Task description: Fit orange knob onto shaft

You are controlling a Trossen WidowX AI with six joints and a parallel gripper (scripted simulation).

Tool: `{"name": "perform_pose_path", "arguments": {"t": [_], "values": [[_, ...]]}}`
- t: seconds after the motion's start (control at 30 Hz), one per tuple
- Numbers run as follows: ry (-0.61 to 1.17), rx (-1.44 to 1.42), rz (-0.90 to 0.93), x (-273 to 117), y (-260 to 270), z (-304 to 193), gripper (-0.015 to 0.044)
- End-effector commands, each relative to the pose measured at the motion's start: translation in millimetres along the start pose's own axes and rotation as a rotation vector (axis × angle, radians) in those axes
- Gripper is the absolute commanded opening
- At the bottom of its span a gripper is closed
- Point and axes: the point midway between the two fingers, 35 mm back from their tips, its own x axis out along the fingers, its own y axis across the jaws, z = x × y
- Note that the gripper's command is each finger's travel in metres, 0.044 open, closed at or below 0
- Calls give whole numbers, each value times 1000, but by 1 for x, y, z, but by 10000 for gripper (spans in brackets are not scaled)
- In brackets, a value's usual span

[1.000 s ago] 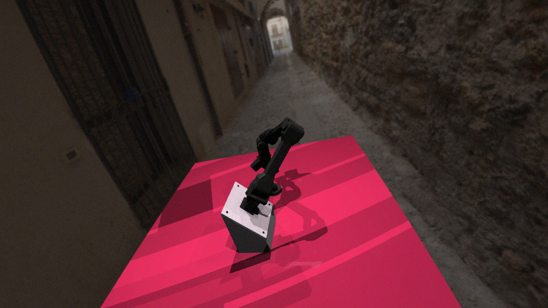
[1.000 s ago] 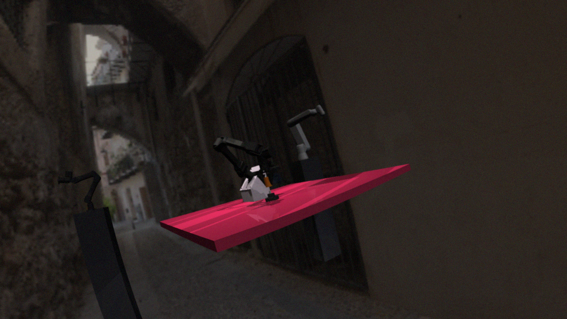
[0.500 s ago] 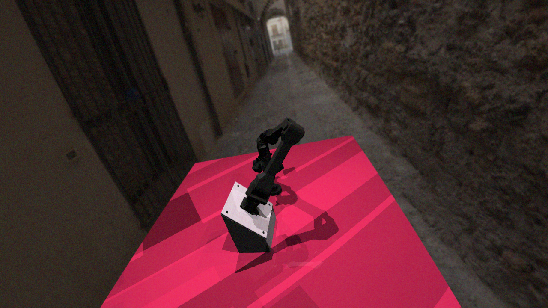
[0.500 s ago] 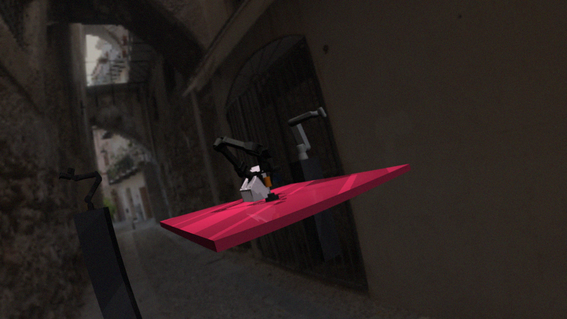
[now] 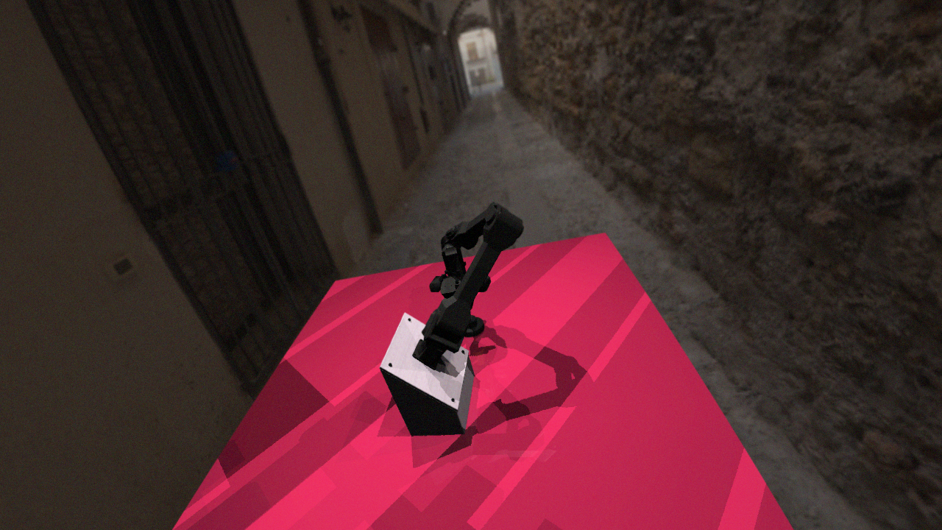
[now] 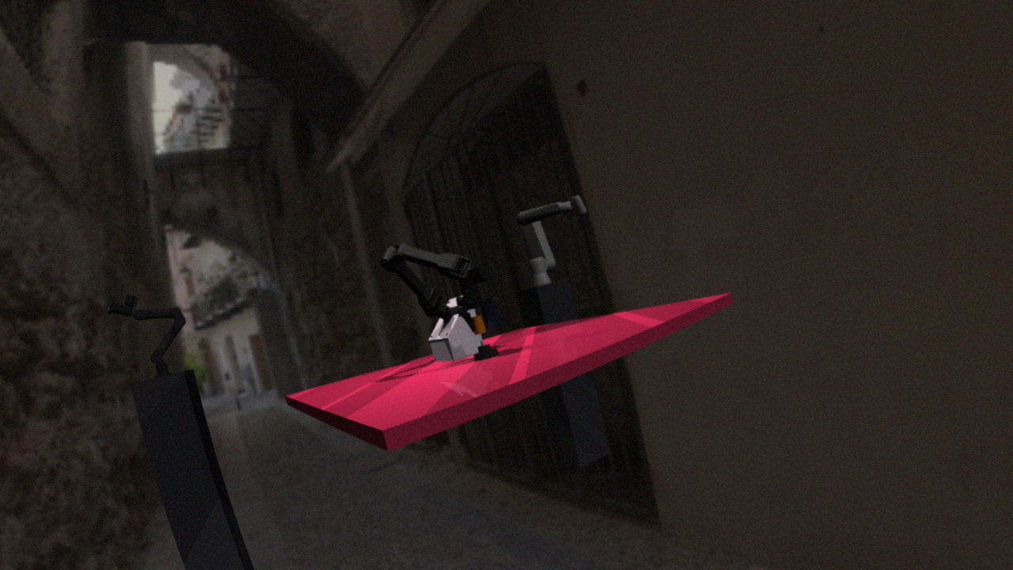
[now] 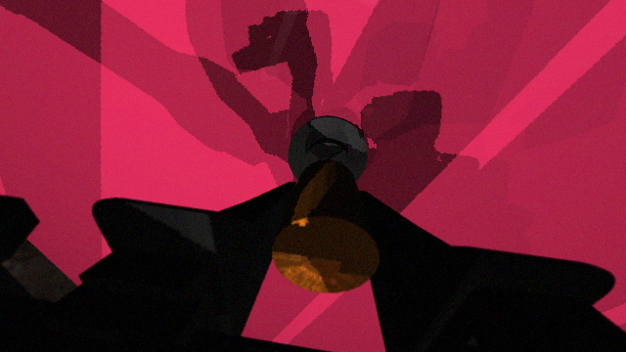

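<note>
the gripper [image 5: 449, 288] [image 7: 326, 192] [image 6: 476, 314] grips the orange knob [image 6: 479, 324] [image 7: 325, 254] at the wrist frame's lower centre. the round pedestal [image 7: 363, 147] [image 6: 486, 352] [image 5: 475, 327] appears just above it; the flat sides' match can't be seen.

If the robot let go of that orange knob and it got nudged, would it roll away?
Quite possibly: the orange knob has a round end and looks like a cylinder, so on its side it would probably roll. Stood on its flat end, it would more likely slide or tip, as it looks taller than wide. It's probably stiff, showing no visible squashing between the fingers.
</note>
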Motion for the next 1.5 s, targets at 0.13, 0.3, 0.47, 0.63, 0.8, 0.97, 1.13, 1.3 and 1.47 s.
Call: {"name": "perform_pose_path", "arguments": {"t": [0.13, 0.3, 0.47, 0.63, 0.8, 0.97, 1.13, 1.3, 1.47], "values": [[3, -223, 4, 0, 2, 0, 0], [2, -371, 4, 0, 2, 0, 0], [2, -450, 4, 0, 1, 0, 0], [2, -450, 4, 0, 1, -1, 0], [2, -449, 4, 0, 1, 0, 0], [2, -449, 4, 0, 2, 0, 0], [2, -449, 4, 0, 2, 0, 0], [2, -449, 4, 0, 1, 0, 0], [2, -449, 4, 0, 1, -1, 0]]}}
